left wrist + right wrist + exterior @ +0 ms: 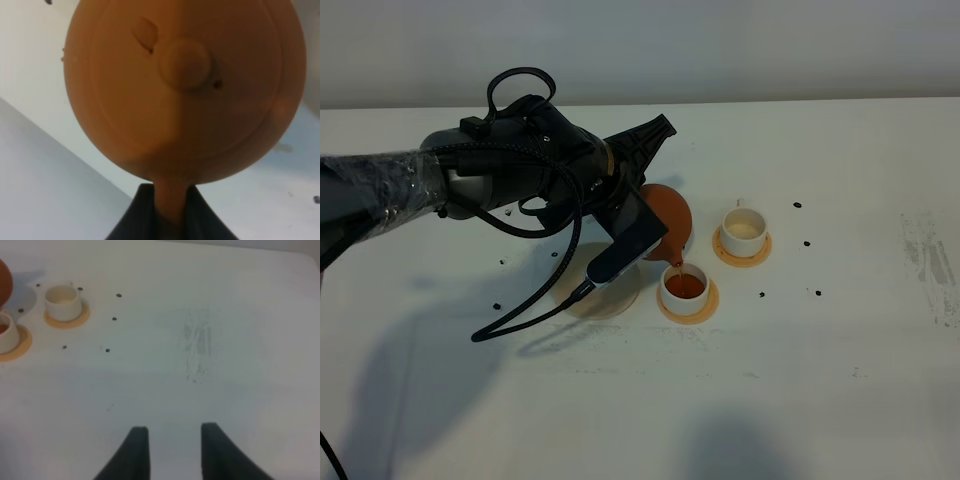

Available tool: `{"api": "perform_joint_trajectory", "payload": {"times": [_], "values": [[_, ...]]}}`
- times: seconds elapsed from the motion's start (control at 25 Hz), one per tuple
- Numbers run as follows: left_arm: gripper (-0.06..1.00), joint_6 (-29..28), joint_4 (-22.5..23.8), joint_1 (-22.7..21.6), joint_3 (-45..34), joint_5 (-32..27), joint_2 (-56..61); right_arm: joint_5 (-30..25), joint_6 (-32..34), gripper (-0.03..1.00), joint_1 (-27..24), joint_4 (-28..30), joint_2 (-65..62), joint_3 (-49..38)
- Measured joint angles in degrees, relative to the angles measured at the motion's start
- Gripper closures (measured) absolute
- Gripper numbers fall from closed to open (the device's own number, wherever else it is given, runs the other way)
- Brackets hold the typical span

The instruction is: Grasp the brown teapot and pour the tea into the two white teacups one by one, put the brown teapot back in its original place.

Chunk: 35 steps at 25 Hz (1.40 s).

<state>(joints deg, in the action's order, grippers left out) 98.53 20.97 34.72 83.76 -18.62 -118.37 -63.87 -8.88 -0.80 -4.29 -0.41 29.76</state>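
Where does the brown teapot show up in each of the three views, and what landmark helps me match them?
Exterior high: brown teapot at centre, tilted, pouring into the nearer white teacup.
Left wrist: it fills most of the picture, lid knob toward the camera.
Right wrist: only a sliver at the picture's edge.
Shared landmark: the other white teacup, also in the right wrist view; the left wrist view lacks it.

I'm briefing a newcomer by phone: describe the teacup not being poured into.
On the white table, find the tilted brown teapot. Two white teacups on orange coasters sit beside it; yours is the rear teacup, pale inside, while its neighbour holds brown tea.
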Motion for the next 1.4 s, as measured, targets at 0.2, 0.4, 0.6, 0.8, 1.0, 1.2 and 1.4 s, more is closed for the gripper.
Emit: {"api": "perform_joint_trajectory", "payload": {"times": [0.2,0.4,0.6,0.8,1.0,1.2,1.4], "values": [[0.85,0.0,1.1,0.5,0.0,0.6,0.0,0.0,0.0,0.71,0.0,0.0,0.0,0.0],[0.85,0.8,1.4,1.0,0.0,1.2,0.0,0.0,0.0,0.71,0.0,0.0,0.0,0.0],[0.85,1.0,1.5,1.0,0.0,1.4,0.0,0.0,0.0,0.71,0.0,0.0,0.0,0.0],[0.85,1.1,1.6,1.0,0.0,1.4,0.0,0.0,0.0,0.71,0.0,0.0,0.0,0.0],[0.85,1.2,1.6,1.0,0.0,1.4,0.0,0.0,0.0,0.71,0.0,0.0,0.0,0.0],[0.85,1.2,1.6,1.0,0.0,1.5,0.0,0.0,0.0,0.71,0.0,0.0,0.0,0.0],[0.85,1.2,1.6,1.0,0.0,1.5,0.0,0.0,0.0,0.71,0.0,0.0,0.0,0.0]]}}
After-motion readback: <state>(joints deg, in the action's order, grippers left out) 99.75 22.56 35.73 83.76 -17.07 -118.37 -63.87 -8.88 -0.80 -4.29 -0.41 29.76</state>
